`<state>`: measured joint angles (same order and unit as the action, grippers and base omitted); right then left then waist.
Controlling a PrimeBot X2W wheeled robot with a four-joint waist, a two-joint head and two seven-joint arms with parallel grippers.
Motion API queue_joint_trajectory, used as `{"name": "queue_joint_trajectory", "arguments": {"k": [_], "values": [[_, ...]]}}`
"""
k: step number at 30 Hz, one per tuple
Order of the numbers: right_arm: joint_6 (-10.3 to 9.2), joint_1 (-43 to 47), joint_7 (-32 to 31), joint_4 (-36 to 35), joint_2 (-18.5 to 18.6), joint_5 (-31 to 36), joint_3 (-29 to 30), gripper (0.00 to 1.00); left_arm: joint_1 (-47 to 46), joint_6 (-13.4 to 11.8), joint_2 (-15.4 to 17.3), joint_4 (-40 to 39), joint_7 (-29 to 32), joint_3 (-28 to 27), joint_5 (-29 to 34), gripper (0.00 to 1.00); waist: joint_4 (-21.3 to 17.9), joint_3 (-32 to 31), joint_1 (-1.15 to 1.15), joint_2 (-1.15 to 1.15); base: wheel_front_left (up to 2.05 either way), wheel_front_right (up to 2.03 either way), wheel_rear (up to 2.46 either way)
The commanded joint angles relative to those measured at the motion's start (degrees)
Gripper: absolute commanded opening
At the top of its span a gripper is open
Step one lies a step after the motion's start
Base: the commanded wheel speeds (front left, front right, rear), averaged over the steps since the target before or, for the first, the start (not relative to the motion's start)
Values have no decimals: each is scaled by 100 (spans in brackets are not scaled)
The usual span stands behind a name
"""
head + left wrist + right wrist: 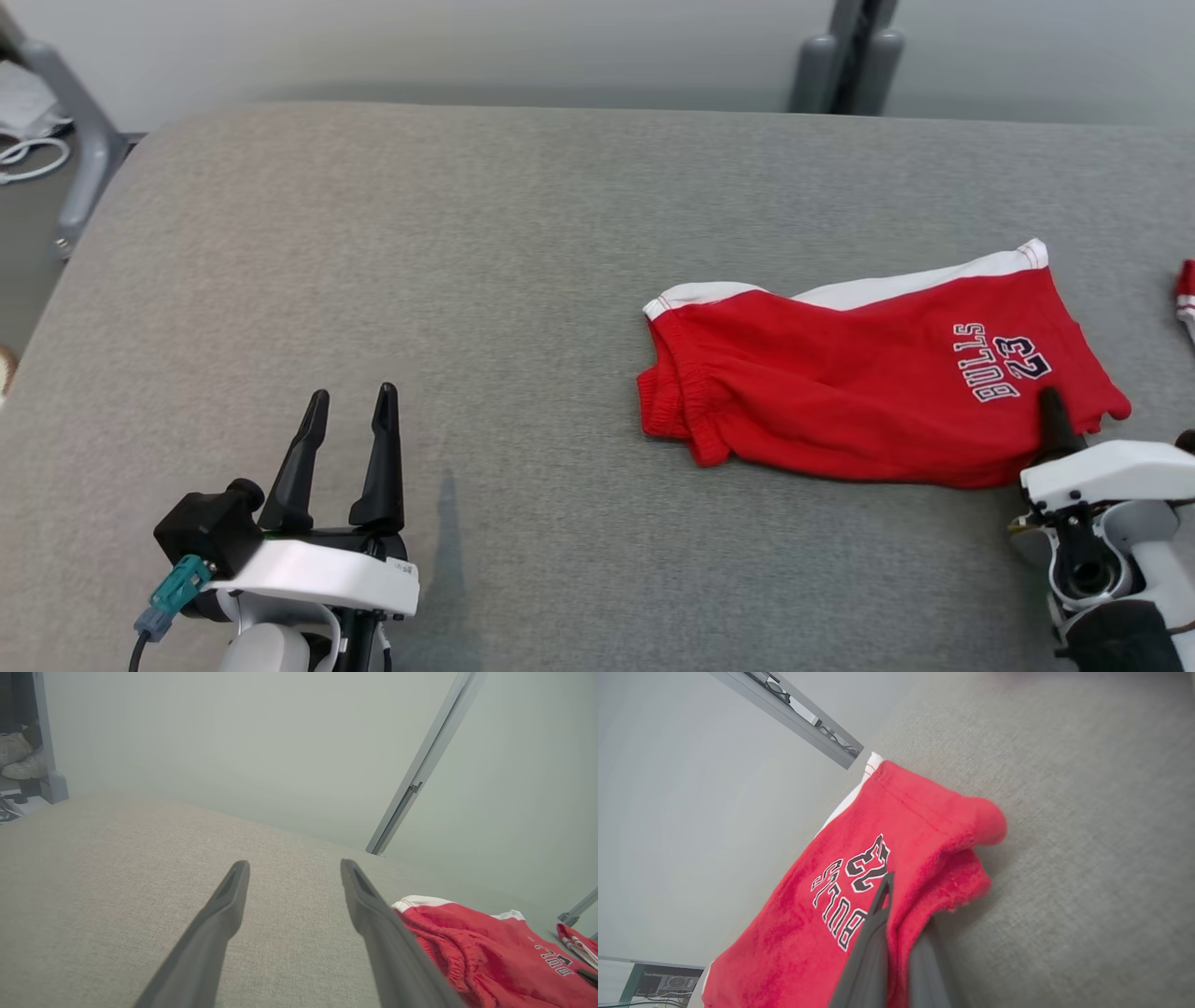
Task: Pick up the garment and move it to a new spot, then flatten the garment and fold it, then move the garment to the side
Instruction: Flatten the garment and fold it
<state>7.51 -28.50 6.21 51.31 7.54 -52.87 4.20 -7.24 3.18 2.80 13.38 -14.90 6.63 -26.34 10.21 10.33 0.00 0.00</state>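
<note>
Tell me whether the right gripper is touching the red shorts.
Touching. The right wrist view shows the right gripper shut on the red shorts, cloth pinched between its fingers.

One finger of the right gripper (1053,415) is hidden beneath the shorts (868,392). A red item (1186,297) is cut off by the right edge; kind cannot be told. Shorts are cut off by the bottom edge in left wrist view.
</note>
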Motion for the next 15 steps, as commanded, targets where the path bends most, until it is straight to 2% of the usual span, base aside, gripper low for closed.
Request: {"name": "queue_joint_trajectory", "arguments": {"k": [1,7,13,15], "values": [[-4,176,135,69,-33,50,49,0,17,32,25,22,-23,-27,45,100,-237,-72,0,0,0,0,0],[-4,382,204,63,-270,74,90,0,8,76,25,79,-23,-42,57,100,-494,-213,0,0,0,0,0],[-3,411,200,23,-303,151,120,0,2,96,28,124,-23,47,73,100,-513,-325,0,0,0,0,0],[-3,389,126,-129,-334,-13,122,0,53,100,27,121,-23,30,88,100,-495,-353,0,0,0,0,0]]}}
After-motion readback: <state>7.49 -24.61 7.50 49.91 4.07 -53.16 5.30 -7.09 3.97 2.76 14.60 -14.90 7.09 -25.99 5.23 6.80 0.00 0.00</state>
